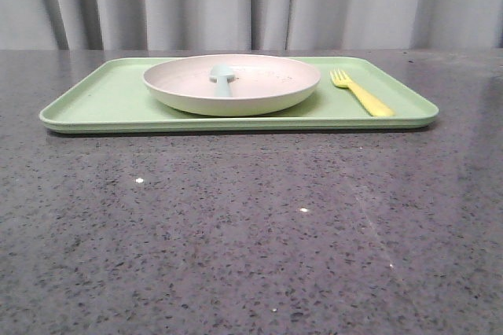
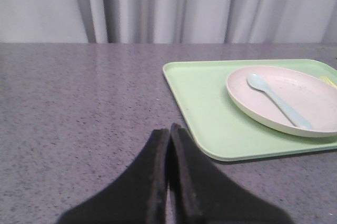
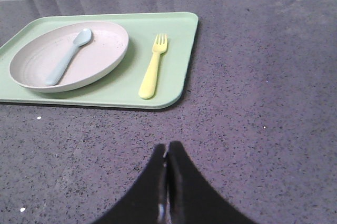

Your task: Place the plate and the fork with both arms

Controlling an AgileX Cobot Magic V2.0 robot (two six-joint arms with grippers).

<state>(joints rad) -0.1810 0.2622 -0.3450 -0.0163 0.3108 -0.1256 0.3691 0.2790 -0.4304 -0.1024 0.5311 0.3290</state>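
The pinkish-cream plate [image 1: 236, 83] lies on the light-green tray [image 1: 102, 99], left of its middle, with a pale blue spoon [image 1: 222, 79] in it. The yellow fork [image 1: 361, 93] lies on the tray to the plate's right, tines pointing away. Both also show in the right wrist view: the plate [image 3: 100, 56] and the fork [image 3: 152, 69]. The left wrist view shows the plate [image 2: 310, 95] and only a sliver of the fork [image 2: 329, 80]. My left gripper [image 2: 169, 129] is shut and empty over the table, short of the tray's left end. My right gripper [image 3: 167, 148] is shut and empty, short of the tray's right end.
The tray [image 3: 179, 45] lies on a dark speckled stone table [image 1: 251, 233], towards its far side. A grey curtain [image 1: 251, 1] hangs behind the table. Neither arm shows in the front view.
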